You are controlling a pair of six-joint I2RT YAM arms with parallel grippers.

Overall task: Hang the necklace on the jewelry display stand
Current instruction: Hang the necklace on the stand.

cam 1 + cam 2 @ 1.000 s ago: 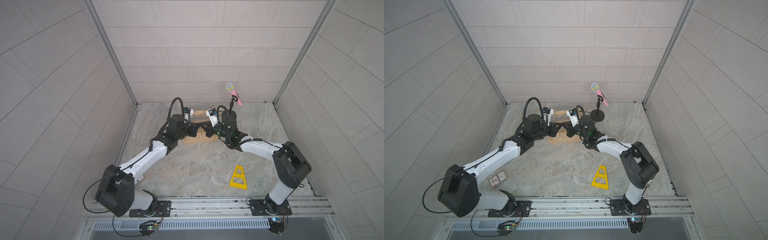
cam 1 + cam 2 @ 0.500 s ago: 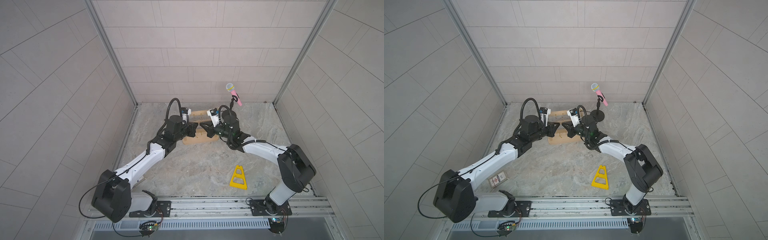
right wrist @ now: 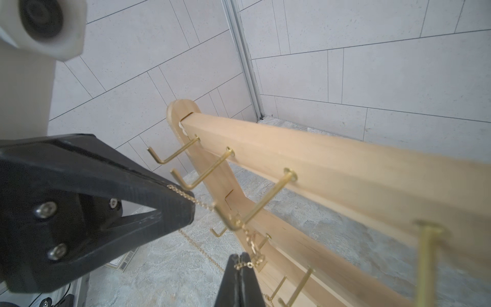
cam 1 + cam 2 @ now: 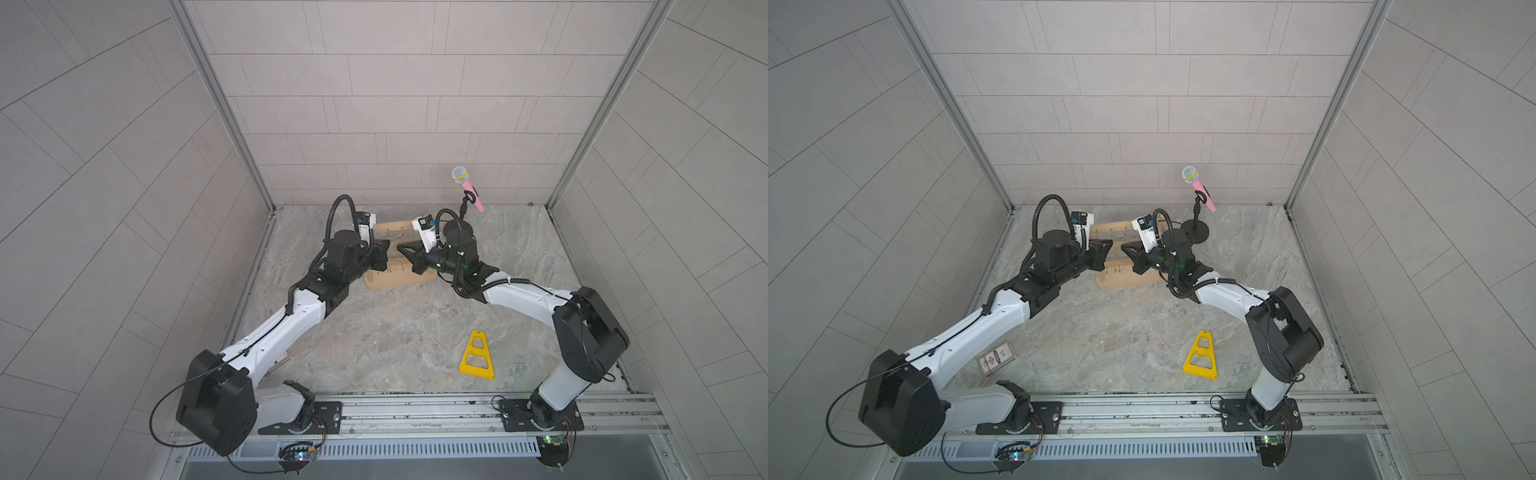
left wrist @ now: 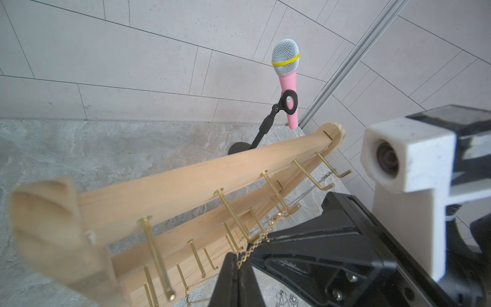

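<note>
Noting necklace (image 3: 203, 203) draped over hook (image 3: 265, 196) of jewelry display stand (image 3: 332, 164), clamped by left gripper (image 5: 236, 265) and right gripper (image 3: 240, 261) either side; judged light, limp, slippery, best pinched near hook.

Pale grey tiled walls (image 4: 374, 104) enclose a marbled worktop (image 4: 374, 340), aluminium posts (image 4: 226, 112) marking the rear corners, under even light.
</note>
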